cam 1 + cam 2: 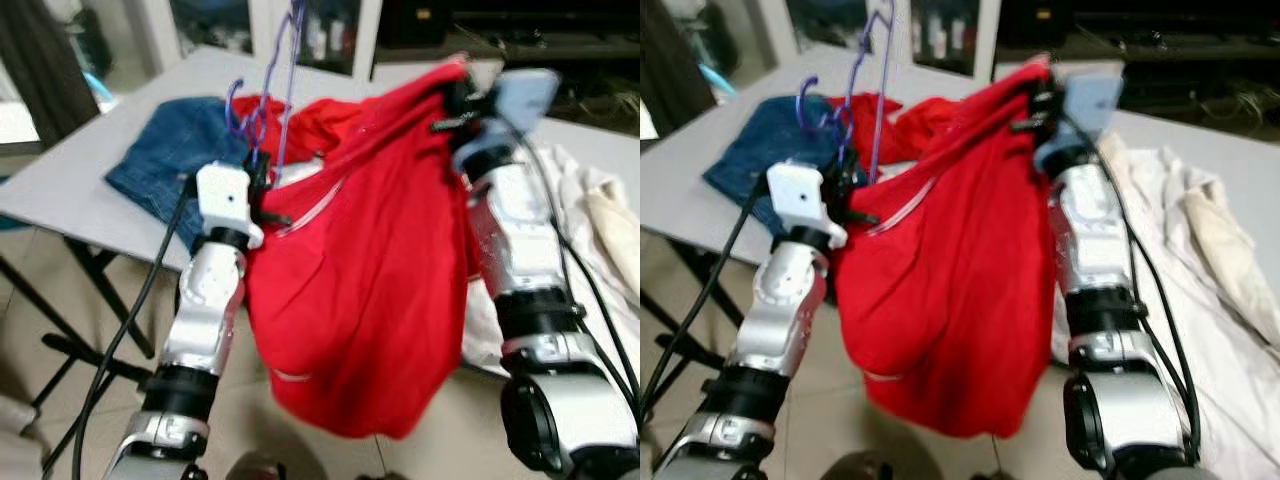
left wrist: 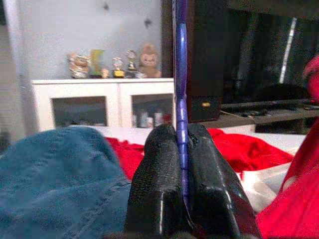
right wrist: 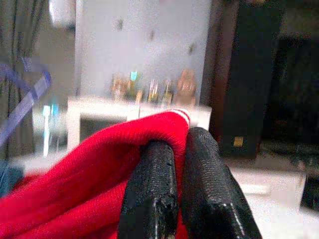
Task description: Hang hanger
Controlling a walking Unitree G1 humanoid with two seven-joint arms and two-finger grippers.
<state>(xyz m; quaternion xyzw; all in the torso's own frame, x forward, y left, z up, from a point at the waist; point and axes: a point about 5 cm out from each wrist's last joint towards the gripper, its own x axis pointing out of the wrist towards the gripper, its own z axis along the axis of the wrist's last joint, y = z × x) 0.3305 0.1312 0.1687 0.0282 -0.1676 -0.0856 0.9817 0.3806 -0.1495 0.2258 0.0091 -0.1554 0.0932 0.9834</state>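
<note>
While lifted clear of the grey folding table (image 1: 70, 180), sags in a deep pouch toward 6 o'clock: a red shirt (image 1: 370, 270), strung between both arms, probably to leave its opening slack enough for threading.

Pinned at its top edge, near 1 o'clock of the cloth, by the right gripper (image 3: 180, 149), fingers clamped together on a fold of red knit with a white-striped border. Raised high there, likely to take the weight and spread the garment.

Farther back on the table, at 10 o'clock, a heap of blue jeans (image 1: 170, 150), with more red fabric just beside it. Off at 3 o'clock, crumpled white cloth (image 1: 600, 210), well apart from the work.

Rising toward 12 o'clock from the shirt's left side, a purple plastic hanger (image 1: 285, 90), roughly upright. Held low down by the left gripper (image 2: 183, 164), both fingers pressed tight against the thin purple bar, presumably to steady it while the shirt is worked around it.

Cannot tell whether the hanger's shoulders already sit inside the shirt. Judged as mid-task: not yet hung on anything.
</note>
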